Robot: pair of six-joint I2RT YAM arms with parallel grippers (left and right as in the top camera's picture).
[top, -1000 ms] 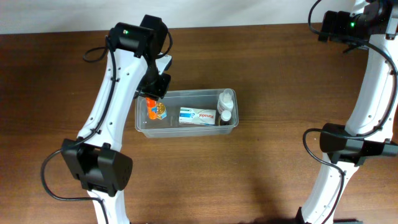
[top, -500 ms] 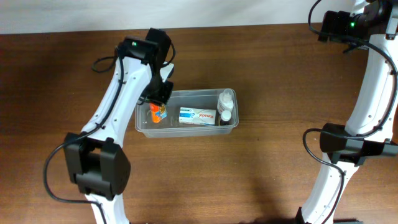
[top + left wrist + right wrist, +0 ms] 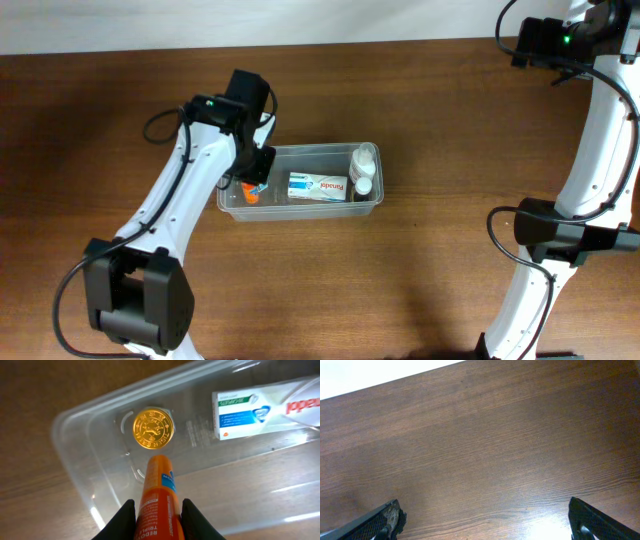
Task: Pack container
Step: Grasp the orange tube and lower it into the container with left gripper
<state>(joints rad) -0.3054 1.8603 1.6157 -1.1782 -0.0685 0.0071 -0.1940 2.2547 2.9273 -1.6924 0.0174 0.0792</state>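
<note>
I'm looking at the container (image 3: 300, 214) sitting near the middle of the table (image 3: 495, 435), long side running left-right in the overhead view. It's a clear plastic tub w/ rounded corners.

L gripper (image 3: 157, 521) is hanging over the tub's left end and clamping an orange tube (image 3: 159, 485) between its two black fingers (image 3: 121, 521). The tube is poking out ahead of the fingers, nose down into the tub and tilted. Can't tell whether its tip is touching the tub floor. In the left wrist view the tip is pointing at a small jar w/ a gold lid (image 3: 153, 428), which is standing upright on the tub floor near the left corner. Tip and jar are looking very close, maybe touching, can't say for sure.

Approx mid-tub a white medicine box (image 3: 260, 407) is lying flat, blue and red print facing up, apart from the jar. At the tub's right end two small white bottles (image 3: 362, 170) are sitting side by side, just beside the end of the box.

R gripper (image 3: 485, 519) is hovering over bare wood w/ its fingers spread wide and nothing between them. R arm is reaching up along the far right side of the table, well apart from the tub.
</note>
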